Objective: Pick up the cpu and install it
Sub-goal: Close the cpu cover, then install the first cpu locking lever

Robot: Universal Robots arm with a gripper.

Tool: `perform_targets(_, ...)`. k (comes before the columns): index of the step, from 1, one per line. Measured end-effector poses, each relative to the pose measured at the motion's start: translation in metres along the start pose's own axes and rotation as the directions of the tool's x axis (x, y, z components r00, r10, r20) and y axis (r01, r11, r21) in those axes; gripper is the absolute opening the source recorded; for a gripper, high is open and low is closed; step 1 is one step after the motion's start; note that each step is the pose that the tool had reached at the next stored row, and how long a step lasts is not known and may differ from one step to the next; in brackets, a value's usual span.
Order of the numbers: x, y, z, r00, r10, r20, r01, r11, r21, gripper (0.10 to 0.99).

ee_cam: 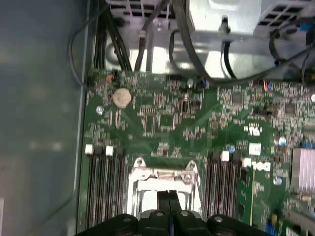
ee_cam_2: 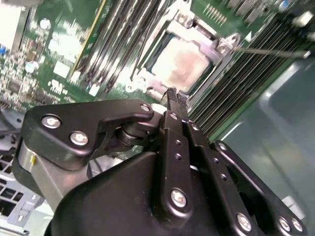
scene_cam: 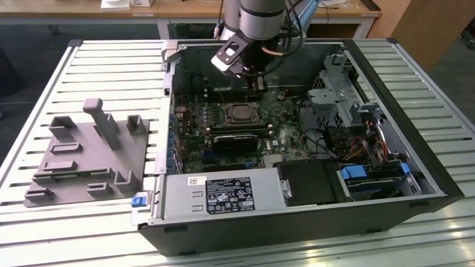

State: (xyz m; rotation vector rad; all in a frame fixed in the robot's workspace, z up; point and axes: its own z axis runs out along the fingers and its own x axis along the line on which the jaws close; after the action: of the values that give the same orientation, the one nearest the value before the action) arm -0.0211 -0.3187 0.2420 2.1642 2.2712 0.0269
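The cpu (scene_cam: 239, 113), a small silver-grey square, lies flat inside the metal-framed socket (scene_cam: 239, 105) on the green motherboard (scene_cam: 286, 139) of the open computer case. In the second wrist view the cpu (ee_cam_2: 184, 61) shows a dull metal top inside the socket frame (ee_cam_2: 216, 45). My gripper (scene_cam: 259, 85) hangs above the board, just behind the socket in the exterior view. Its two black fingers (ee_cam_2: 172, 123) are pressed together with nothing between them, and the gripper (ee_cam_2: 175, 96) tips stand close over the cpu's edge. In the first wrist view the gripper (ee_cam: 170, 196) sits over the socket frame (ee_cam: 165, 173).
A grey moulded tray (scene_cam: 89, 161) lies on the slatted table at the exterior view's left. Inside the case are a black card (scene_cam: 237, 142), memory slots (ee_cam: 103, 182), a power supply (scene_cam: 222, 194), a drive cage (scene_cam: 337, 92) and cables (scene_cam: 326, 142). The case walls (scene_cam: 167, 83) enclose the board.
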Motion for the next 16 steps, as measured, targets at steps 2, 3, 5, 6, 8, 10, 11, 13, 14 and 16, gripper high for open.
perform_targets(2,0.0003,-0.0050,0.0000,1.0000,0.000,0.0000,0.000,1.0000,0.000,0.106)
perform_targets(3,0.0005,-0.0071,0.0000,1.0000,0.000,0.0000,0.000,1.0000,0.000,0.106)
perform_targets(5,0.0008,-0.0110,-0.0001,1.0000,0.000,0.0001,0.000,1.0000,0.000,0.106)
perform_targets(6,0.0010,-0.0127,0.0000,1.0000,0.000,0.0000,0.000,1.0000,0.000,0.106)
perform_targets(8,0.0014,-0.0159,0.0000,1.0000,0.000,0.0000,0.000,1.0000,0.000,0.106)
perform_targets(10,0.0016,-0.0187,0.0000,1.0000,0.000,0.0000,0.000,1.0000,0.000,0.106)
perform_targets(11,0.0016,-0.0198,0.0000,1.0000,0.000,0.0001,0.000,1.0000,0.000,0.106)
perform_targets(13,0.0017,-0.0221,-0.0001,1.0000,0.000,0.0000,0.000,1.0000,0.000,0.106)
perform_targets(14,0.0018,-0.0228,-0.0001,1.0000,0.000,0.0001,0.000,1.0000,0.000,0.106)
perform_targets(16,0.0018,-0.0240,-0.0001,1.0000,0.000,0.0001,0.000,1.0000,0.000,0.106)
